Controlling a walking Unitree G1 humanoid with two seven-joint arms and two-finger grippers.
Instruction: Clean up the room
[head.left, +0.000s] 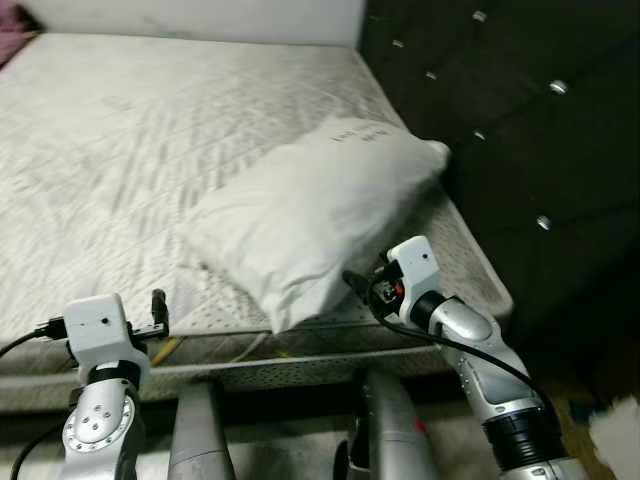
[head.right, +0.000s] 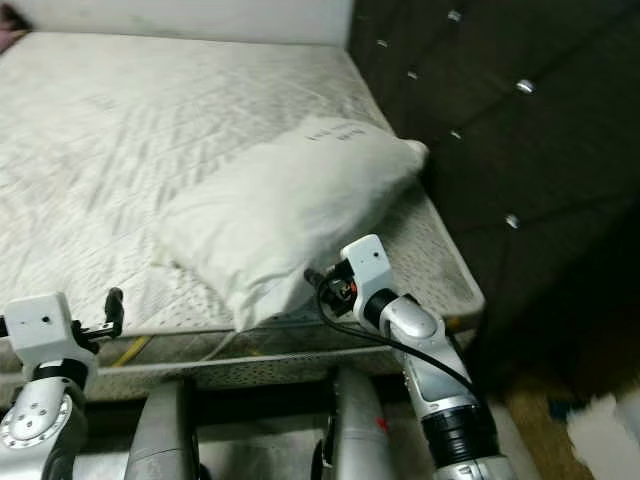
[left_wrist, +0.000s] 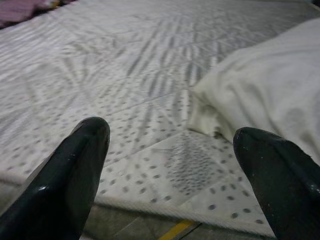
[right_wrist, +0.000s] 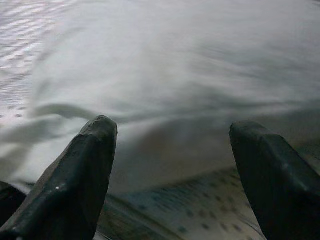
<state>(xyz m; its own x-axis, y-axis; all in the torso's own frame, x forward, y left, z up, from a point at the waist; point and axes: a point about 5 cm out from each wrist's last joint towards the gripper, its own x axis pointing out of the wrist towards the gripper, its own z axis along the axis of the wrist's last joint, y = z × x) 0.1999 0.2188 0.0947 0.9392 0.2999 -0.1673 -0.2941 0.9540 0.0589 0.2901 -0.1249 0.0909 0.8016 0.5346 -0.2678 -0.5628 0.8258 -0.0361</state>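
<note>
Right gripper (right_wrist: 170, 165) near pillow (head.left: 320, 205), lying diagonal

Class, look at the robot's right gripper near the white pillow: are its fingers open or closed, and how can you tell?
Open. In the right wrist view the right gripper's two black fingers stand wide apart, the soft white pillow ahead, ungrasped.

Bedroom: bare mattress (head.left: 120, 150), pillow (head.left: 310, 205)

Silver arms (head.left: 478, 345) w/ white wrist boxes (head.left: 97, 326), black cables, black ribbed collar, glossy black fingers (left_wrist: 70, 180)
</note>
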